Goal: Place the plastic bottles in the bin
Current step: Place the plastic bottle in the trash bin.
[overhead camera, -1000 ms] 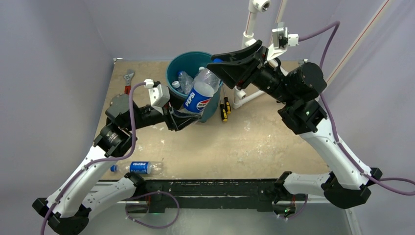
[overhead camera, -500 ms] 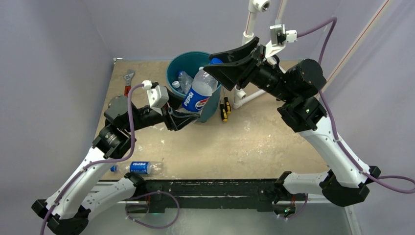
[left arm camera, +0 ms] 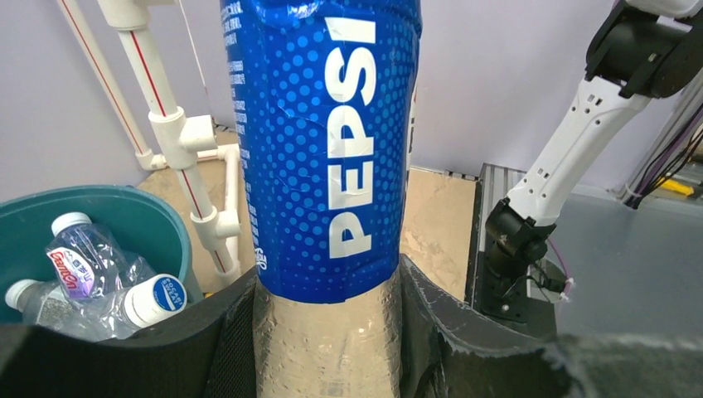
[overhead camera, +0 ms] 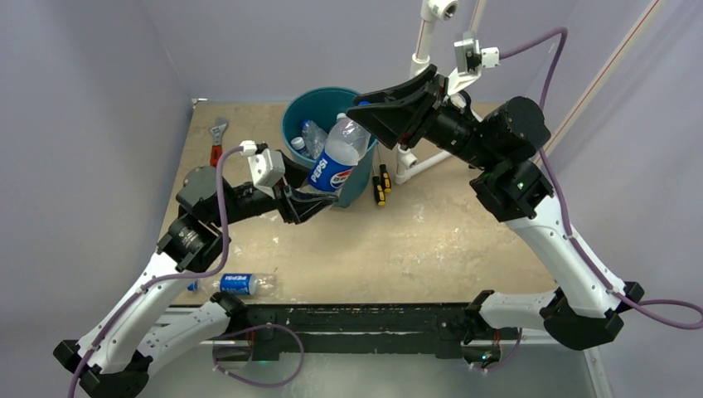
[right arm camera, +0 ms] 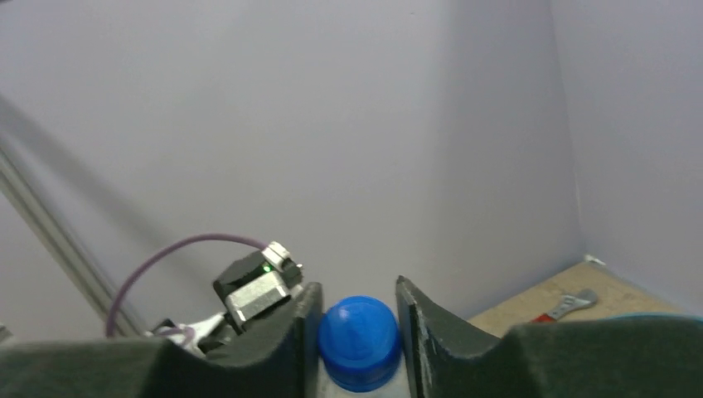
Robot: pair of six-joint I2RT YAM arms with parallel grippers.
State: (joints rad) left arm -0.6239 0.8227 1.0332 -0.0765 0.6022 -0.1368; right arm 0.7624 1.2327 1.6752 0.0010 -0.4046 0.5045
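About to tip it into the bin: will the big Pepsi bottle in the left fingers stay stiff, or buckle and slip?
The Pepsi bottle looks empty, so it is probably light. Its thin clear wall between the left fingers may dent rather than stay stiff. Smooth plastic could slip if the grip loosens.

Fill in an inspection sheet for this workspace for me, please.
Surface: tan table, scuffed white in places.
Job's things: Pepsi bottle held tilted beside the bin; at least two bottles inside it; a loose bottle lies at the near left edge.
Clutter: screwdrivers right of the bin; wrench at far left.
Pincers: left pincer shut on the Pepsi bottle's base; right pincer flanks its blue cap, grip unclear.
Cables: purple cables along both arms.
Surroundings: white pipe frame, lilac walls.
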